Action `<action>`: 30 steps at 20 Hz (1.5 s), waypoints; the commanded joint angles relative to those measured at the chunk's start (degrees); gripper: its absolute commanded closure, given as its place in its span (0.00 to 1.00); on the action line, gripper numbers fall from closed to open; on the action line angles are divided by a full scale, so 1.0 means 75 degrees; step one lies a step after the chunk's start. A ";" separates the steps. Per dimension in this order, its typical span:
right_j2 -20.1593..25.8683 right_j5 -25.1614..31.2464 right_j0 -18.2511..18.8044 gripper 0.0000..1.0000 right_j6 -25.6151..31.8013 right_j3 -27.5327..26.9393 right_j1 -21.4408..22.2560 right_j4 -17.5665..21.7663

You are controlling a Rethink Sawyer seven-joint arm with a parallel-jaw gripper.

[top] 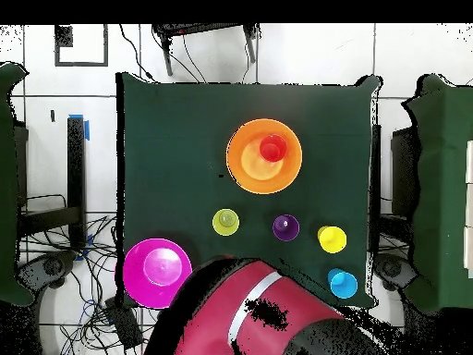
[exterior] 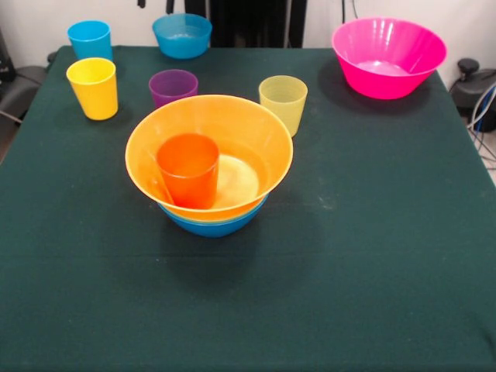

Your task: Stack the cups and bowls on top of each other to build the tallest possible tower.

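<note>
The tower stands mid-table: a blue bowl (exterior: pixel 209 223) at the bottom, the large orange-yellow bowl (exterior: pixel 256 139) (top: pixel 248 162) nested in it, and the orange cup (exterior: pixel 188 168) (top: pixel 272 148) upright inside. Standing apart are the blue cup (exterior: pixel 90 39) (top: pixel 343 283), yellow cup (exterior: pixel 94 87) (top: pixel 332 238), purple cup (exterior: pixel 173 85) (top: pixel 285 226) and yellow-green cup (exterior: pixel 284 101) (top: pixel 225 221). The pink bowl (exterior: pixel 387 56) (top: pixel 157 270) and a small blue bowl (exterior: pixel 182 35) sit along the far edge. My gripper (exterior: pixel 155 5) shows only as dark bits at the top edge, above the small blue bowl.
The red and black arm (top: pixel 249 319) lies drawn back over the table edge in the overhead view and hides the small blue bowl there. A dark green cloth (exterior: pixel 372 256) covers the table. Cables lie on the floor around it.
</note>
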State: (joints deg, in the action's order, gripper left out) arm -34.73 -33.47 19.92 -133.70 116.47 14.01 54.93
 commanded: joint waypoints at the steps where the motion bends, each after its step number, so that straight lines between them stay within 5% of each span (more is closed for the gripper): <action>1: 0.0455 -0.0982 -0.0296 0.00 0.0718 -0.0374 -0.1084 -0.1140; 20: 0.0221 -0.2140 -0.0353 0.00 0.0744 -0.0781 -0.2529 -0.1928; 30: 0.0128 -0.2141 -0.0315 0.00 0.0534 -0.0958 -0.2593 -0.1688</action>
State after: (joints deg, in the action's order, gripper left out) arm -38.72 -48.36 17.93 -133.70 116.03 -2.39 43.39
